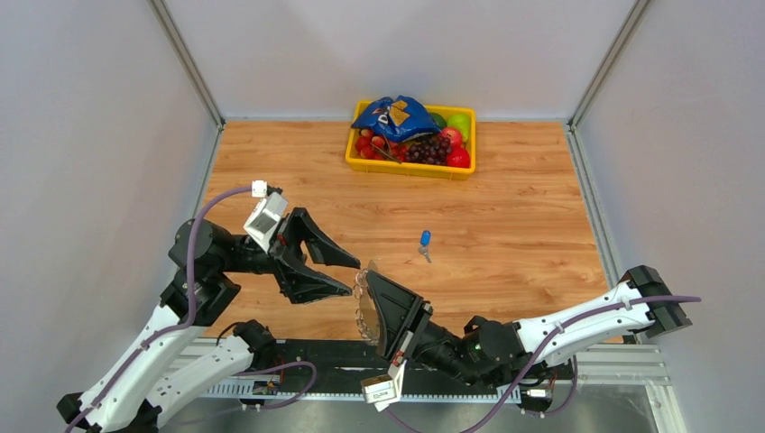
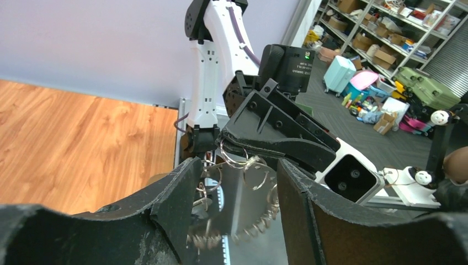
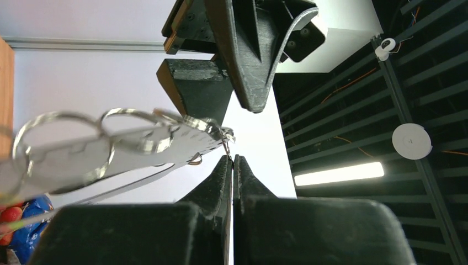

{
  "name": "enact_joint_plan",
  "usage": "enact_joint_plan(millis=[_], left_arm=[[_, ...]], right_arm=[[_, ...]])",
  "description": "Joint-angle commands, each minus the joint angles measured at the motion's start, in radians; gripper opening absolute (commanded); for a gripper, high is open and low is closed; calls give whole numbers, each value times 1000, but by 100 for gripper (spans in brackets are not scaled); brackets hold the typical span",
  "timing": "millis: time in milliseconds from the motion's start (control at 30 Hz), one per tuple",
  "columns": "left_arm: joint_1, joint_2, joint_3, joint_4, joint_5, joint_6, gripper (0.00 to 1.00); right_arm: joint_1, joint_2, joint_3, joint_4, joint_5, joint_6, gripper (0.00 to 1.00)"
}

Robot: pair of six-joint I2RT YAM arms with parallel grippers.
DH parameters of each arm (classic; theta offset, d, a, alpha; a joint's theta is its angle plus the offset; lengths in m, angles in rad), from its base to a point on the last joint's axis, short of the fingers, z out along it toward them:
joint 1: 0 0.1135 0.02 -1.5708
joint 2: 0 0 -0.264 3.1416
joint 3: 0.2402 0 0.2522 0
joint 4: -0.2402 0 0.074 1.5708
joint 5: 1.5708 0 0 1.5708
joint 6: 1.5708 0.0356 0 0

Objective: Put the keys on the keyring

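One key with a blue head lies alone on the wooden table, past both grippers. My right gripper is shut on the keyring, a thin metal hoop fringed with small silver keys and split rings, and holds it in the air on edge. In the right wrist view the shut fingertips pinch the rim of the keyring. My left gripper is open and empty, its tips right beside the hoop. In the left wrist view the keyring hangs between my spread fingers.
A yellow basket at the back holds fruit and a blue snack bag. Grey walls enclose the table on the left, back and right. Both arm bases sit at the near edge.
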Motion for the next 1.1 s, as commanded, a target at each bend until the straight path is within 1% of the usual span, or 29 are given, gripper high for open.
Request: enact_joint_plan(millis=[0, 200, 333, 367, 433, 633, 900, 933, 1067], left_arm=[[-2, 28, -1, 43, 33, -36, 60], [-2, 44, 1, 87, 62, -77, 53], [-2, 48, -1, 121, 78, -101, 43], [-2, 49, -3, 127, 81, -109, 38], [-2, 50, -7, 147, 88, -122, 33], [-2, 58, -13, 183, 100, -148, 28], [-2, 65, -20, 240, 123, -194, 27], [-2, 66, -20, 248, 125, -199, 25], [-2, 75, -17, 258, 129, -209, 14]], right_arm=[[-2, -16, 3, 88, -3, -136, 0], [-1, -11, 7, 84, -14, -151, 0], [-1, -5, 12, 81, -16, -156, 0], [-2, -4, 13, 79, -17, -156, 0], [-1, -2, 14, 74, -16, -158, 0], [-2, 3, 12, 73, -11, -164, 0], [-5, 12, 10, 68, -7, -176, 0], [-5, 13, 9, 68, -7, -177, 0], [-6, 19, 6, 73, -10, -185, 0]])
